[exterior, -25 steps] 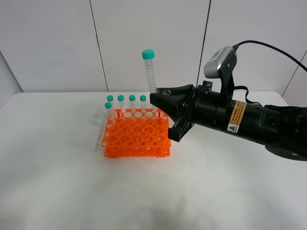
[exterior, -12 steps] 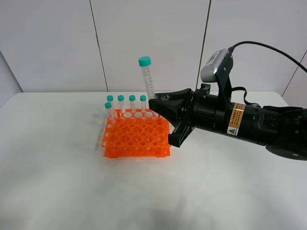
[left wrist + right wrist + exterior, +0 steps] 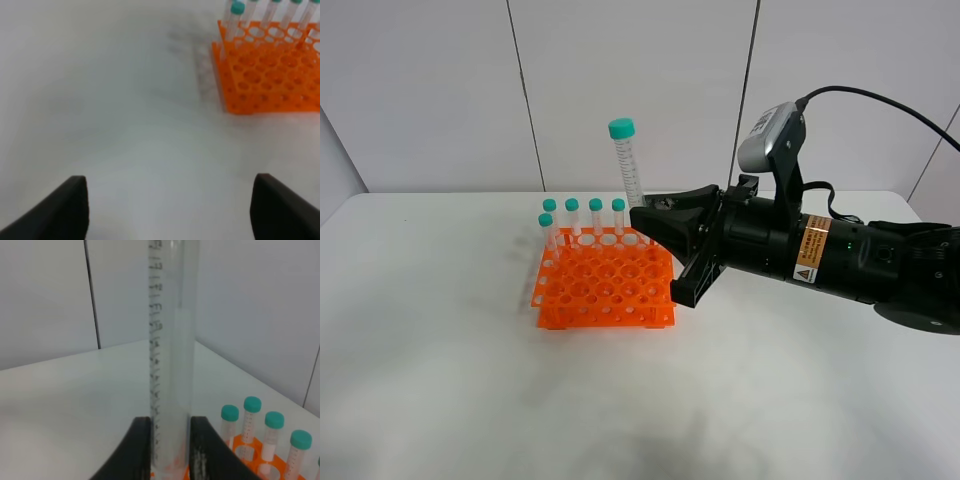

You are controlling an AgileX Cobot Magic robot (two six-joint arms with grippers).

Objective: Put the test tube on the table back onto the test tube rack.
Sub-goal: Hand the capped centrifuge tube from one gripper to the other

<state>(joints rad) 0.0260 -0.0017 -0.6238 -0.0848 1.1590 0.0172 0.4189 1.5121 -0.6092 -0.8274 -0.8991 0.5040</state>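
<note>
The test tube (image 3: 629,170), clear with a teal cap, stands nearly upright in the air, its cap leaning slightly left. My right gripper (image 3: 646,213) is shut on its lower part, above the back right corner of the orange test tube rack (image 3: 605,287). The tube's tip is hidden behind the fingers. In the right wrist view the test tube (image 3: 170,355) runs up between the two black fingers (image 3: 142,450), with the rack (image 3: 247,452) beside them. My left gripper (image 3: 170,210) hangs open over the bare table (image 3: 125,125), some way from the rack (image 3: 270,75), holding nothing.
Several teal-capped tubes (image 3: 583,215) stand in the rack's back row and left back corner. The white table (image 3: 440,380) spreads wide around the rack. The black right arm (image 3: 840,255) reaches in from the right edge.
The right gripper shifted a little to the left with the test tube, whose cap tipped leftward, then stayed still. The left gripper shows no change.
</note>
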